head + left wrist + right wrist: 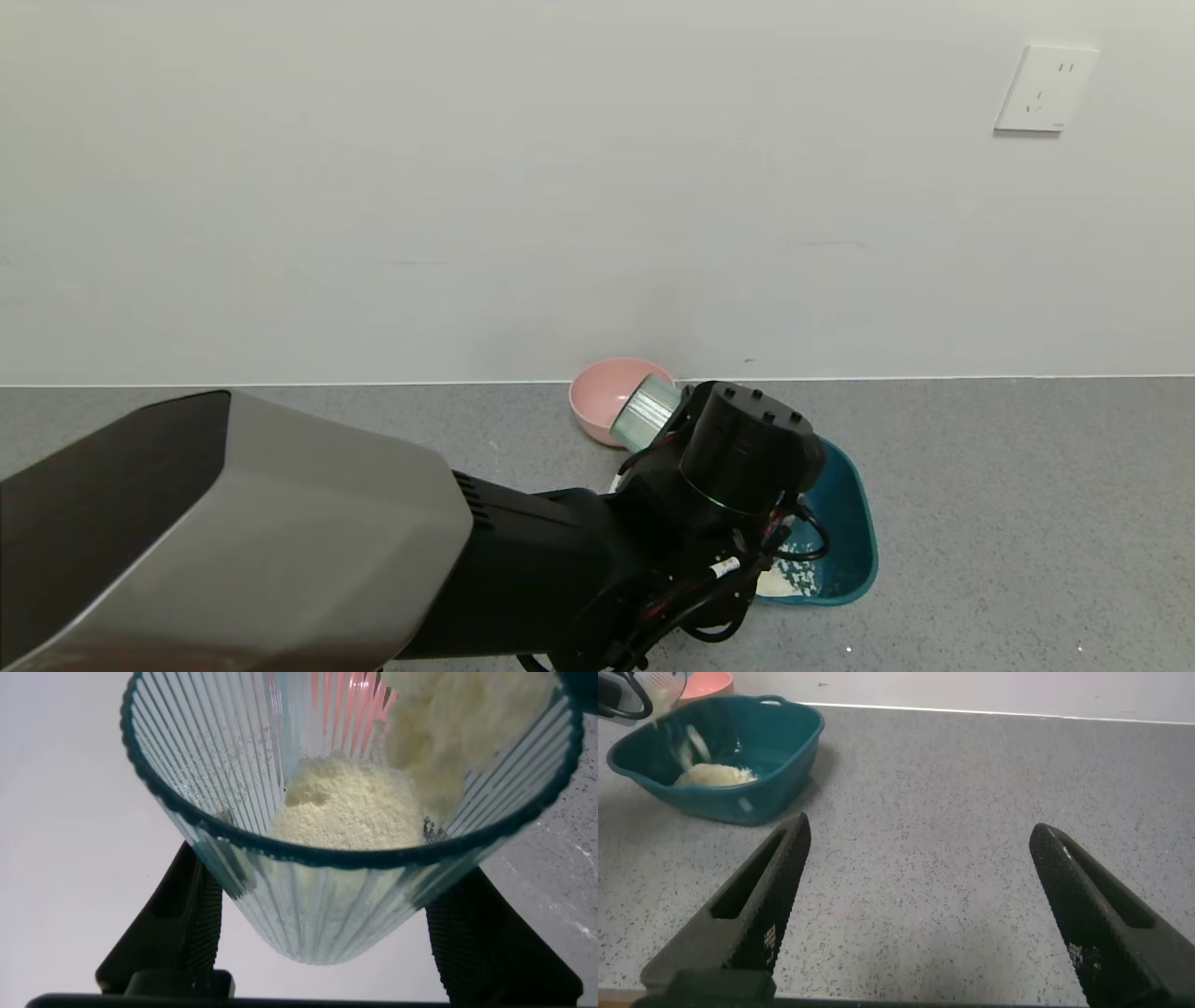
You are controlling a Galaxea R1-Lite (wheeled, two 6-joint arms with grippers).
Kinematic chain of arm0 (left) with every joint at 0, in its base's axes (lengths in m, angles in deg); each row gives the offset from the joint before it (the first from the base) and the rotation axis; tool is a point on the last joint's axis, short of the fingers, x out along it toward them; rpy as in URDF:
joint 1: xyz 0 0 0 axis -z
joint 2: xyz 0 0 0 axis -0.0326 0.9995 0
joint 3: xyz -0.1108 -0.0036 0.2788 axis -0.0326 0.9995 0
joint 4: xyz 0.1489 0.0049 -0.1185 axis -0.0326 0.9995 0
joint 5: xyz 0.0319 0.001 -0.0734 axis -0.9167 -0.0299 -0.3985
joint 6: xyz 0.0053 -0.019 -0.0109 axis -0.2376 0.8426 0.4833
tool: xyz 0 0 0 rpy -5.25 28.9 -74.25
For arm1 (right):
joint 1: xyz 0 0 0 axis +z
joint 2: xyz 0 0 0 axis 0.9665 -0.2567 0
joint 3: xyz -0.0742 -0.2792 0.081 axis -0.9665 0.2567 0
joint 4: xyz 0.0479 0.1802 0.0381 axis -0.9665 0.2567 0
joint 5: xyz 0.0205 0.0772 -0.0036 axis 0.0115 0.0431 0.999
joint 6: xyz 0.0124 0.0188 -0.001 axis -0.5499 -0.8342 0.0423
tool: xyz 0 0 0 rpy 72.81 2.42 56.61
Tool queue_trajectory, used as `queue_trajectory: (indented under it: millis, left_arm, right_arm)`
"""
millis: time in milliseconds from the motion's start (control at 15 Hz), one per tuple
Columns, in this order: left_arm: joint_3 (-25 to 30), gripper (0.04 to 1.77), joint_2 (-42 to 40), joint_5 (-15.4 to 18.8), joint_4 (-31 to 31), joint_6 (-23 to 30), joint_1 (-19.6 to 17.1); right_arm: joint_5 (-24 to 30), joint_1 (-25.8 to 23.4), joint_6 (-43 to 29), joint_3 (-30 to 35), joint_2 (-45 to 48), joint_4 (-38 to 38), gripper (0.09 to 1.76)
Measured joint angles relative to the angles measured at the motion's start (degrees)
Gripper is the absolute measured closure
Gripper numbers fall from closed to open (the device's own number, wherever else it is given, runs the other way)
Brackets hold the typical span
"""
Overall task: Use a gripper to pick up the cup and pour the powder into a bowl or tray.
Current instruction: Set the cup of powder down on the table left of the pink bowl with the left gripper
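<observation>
A plain off-white painted wall [523, 187] filled the upper half of the head view, evenly lit and without strong shadows. A white rectangular plastic wall socket [1046, 89] sat high on it toward the right. Below, a speckled grey stone-like countertop [1008, 485] met the wall along a thin pale seam. The same grey surface [971, 840] stretched broadly in the right wrist view.

you're looking at bare test room, lab-like, not lived-in kitchen. evidence: plain white wall [560, 187], single wall socket [1046, 89], speckled grey surface [1008, 485] running to wall. only household items you have: teal basin [854, 523], pink bowl [602, 392], clear ribbed cup.
</observation>
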Motion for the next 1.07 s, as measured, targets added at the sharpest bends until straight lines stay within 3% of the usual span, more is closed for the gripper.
queue_trajectory:
  millis: [333,733,867,1067]
  left_arm:
    - [0.1,0.55,0.0,0.1,-0.6,0.7,0.0]
    - [1.1,0.55,-0.6,0.8,-7.9,1.9,0.0]
    - [1.8,0.55,-1.1,0.8,-8.8,4.0,-0.2]
    - [2.7,0.55,-2.0,0.8,-8.8,11.4,-0.4]
  right_arm:
    - [0.0,0.0,0.0,0.0,0.0,0.0,0.14]
    - [0.0,0.0,0.0,0.0,0.0,0.0,0.14]
    - [0.0,0.0,0.0,0.0,0.0,0.0,0.14]
    - [0.0,0.0,0.0,0.0,0.0,0.0,0.14]
